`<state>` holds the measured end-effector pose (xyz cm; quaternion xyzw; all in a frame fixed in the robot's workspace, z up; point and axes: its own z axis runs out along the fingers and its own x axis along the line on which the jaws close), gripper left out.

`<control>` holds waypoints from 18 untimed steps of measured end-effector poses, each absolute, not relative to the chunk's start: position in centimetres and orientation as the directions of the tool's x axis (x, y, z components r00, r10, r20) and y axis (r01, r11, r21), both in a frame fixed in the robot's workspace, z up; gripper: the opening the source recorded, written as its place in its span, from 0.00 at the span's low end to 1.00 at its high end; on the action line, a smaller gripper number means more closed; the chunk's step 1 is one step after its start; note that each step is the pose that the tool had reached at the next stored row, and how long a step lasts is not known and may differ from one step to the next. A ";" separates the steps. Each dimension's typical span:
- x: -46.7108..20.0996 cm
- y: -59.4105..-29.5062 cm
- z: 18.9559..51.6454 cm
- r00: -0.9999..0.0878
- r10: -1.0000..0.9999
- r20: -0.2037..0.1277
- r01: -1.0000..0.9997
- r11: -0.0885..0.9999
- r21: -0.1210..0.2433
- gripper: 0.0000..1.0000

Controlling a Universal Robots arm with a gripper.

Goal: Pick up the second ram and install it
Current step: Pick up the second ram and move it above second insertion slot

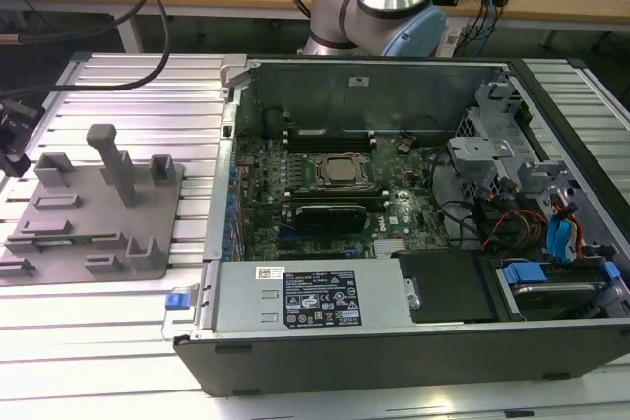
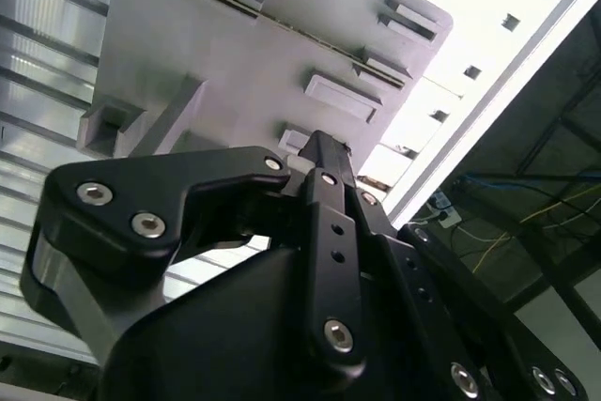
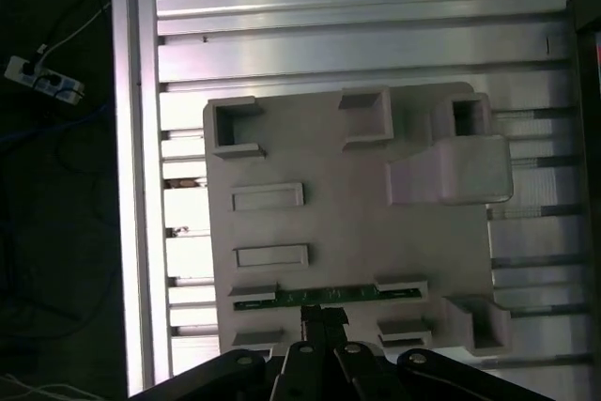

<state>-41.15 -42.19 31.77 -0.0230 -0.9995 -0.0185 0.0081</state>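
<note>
Where claw (image 3: 322, 312) hovers, second ram (image 3: 329, 295): thin green strip, seemingly edge-up.

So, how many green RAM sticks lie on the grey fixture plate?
1: the thin green circuit-board stick, on the grey plastic fixture plate near the black gripper, which may hide others.

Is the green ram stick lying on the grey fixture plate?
Yes: the first wrist view shows the second ram lying on the grey fixture plate, between blocks, beside the gripper.
</note>
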 end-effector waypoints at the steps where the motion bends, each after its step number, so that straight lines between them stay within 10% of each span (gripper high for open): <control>1: -41.1 -42.2 31.8 -0.999 0.029 0.017 0.030 0.999 0.037 0.08; 18: -41.1 -42.1 31.8 -0.944 -0.330 0.017 -0.329 0.944 0.034 0.08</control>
